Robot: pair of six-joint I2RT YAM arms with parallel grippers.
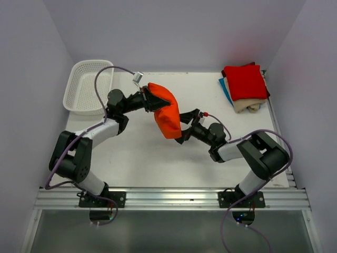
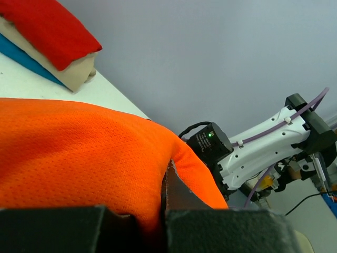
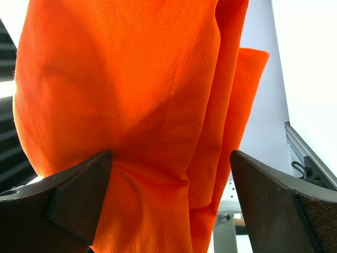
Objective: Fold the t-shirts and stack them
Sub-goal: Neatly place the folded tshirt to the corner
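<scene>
At mid-frame of the top view, the left gripper (image 1: 149, 98) is pinching the upper edge of the orange t-shirt (image 1: 167, 115) while the right gripper (image 1: 184, 129) is straddling its lower end, jaws spread — folding looks under way, so closing on that end seems next.

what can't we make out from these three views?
- Left wrist view: left gripper dark, cut by bottom edge.
- Right wrist view: right gripper open around bright orange cloth t-shirt; pad contact unclear.
- Top view: that shirt hides the right gripper's fingertips.
- Top view: red folded cloth square covers most of blue shirt and beige shirt; count unclear.
</scene>
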